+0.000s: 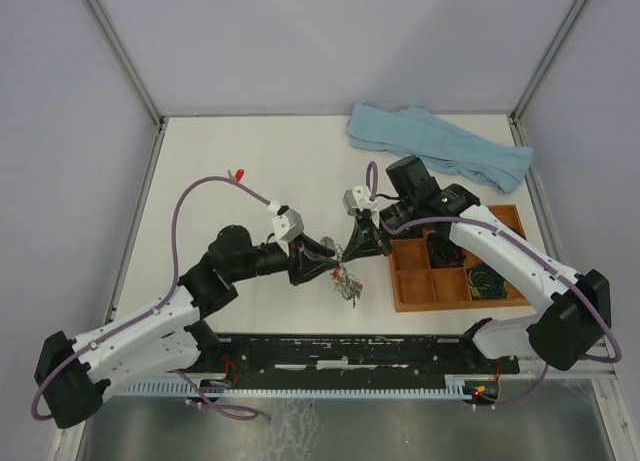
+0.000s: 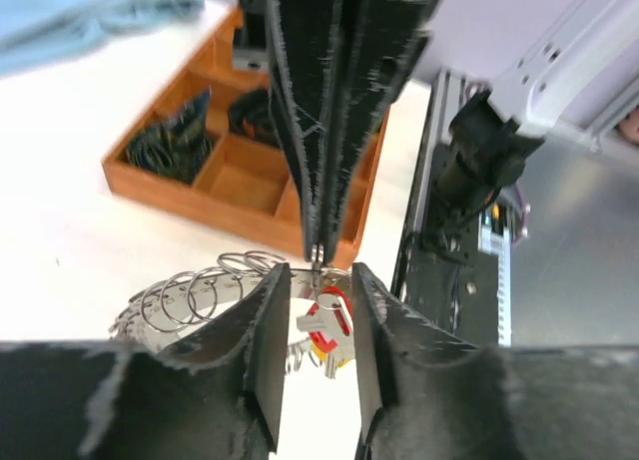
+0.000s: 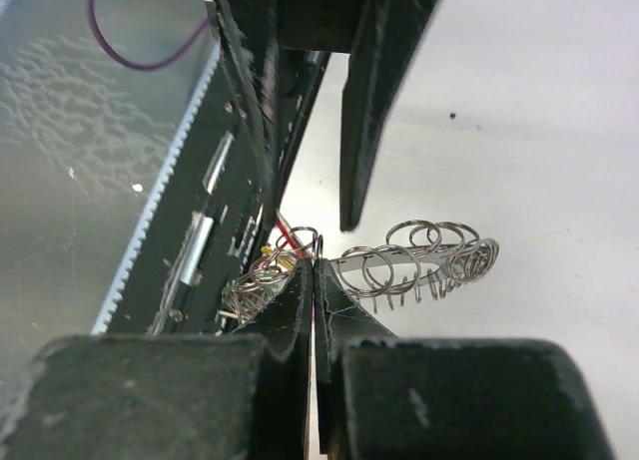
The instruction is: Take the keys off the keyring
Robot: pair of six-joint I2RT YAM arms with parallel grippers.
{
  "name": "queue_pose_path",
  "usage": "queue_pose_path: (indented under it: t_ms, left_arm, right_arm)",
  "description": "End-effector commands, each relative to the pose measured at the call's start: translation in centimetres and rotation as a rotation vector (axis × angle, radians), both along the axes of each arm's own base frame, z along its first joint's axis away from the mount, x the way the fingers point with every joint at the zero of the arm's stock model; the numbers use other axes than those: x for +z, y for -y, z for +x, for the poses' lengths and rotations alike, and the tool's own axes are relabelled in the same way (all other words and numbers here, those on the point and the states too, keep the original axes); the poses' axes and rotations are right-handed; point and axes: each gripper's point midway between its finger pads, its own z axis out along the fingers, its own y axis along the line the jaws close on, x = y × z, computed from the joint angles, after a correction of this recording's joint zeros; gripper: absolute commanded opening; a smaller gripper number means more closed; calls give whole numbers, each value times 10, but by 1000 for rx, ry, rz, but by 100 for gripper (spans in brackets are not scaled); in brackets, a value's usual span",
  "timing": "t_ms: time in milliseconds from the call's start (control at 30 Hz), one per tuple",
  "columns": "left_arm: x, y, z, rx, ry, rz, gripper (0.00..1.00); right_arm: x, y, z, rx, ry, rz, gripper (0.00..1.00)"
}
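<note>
Grip status: right gripper clenched on keyring rim, ring between both arms over desk, near tray. Left gripper released, jaws astride red-headed keys. Step: stripping keys. Next, probably: close left on one and work it off its loop.

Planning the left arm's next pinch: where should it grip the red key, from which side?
Probably take the red key by its head, from opposite the right gripper, which clamps the keyring above it. It dangles under the ring, between the open jaws.
</note>
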Motion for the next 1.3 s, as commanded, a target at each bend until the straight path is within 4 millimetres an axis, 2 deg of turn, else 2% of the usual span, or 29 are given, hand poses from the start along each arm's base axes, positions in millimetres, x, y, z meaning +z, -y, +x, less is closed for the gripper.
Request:
queue_pose_path:
  t_ms: [0, 67, 167, 267, 400, 733, 1267]
  left_arm:
    - [63, -20, -2, 89, 175, -318, 42]
    - [72, -33, -7, 124, 202, -427, 46]
    - [75, -42, -12, 137, 197, -525, 48]
    - [72, -44, -14, 138, 154, -577, 48]
    - [78, -41, -21, 85, 129, -639, 47]
    - [66, -21, -12, 53, 95, -566, 35]
    - [53, -8, -13, 2, 65, -515, 27]
  right_arm:
    - [50, -9, -8, 62, -88, 204, 1]
    - [53, -10, -9, 71, -119, 230, 1]
    - [54, -11, -11, 92, -135, 246, 1]
    - [52, -10, -15, 115, -140, 255, 1]
    - [48, -11, -14, 116, -150, 250, 1]
    - [47, -10, -15, 123, -151, 252, 1]
    - [47, -11, -14, 122, -153, 251, 1]
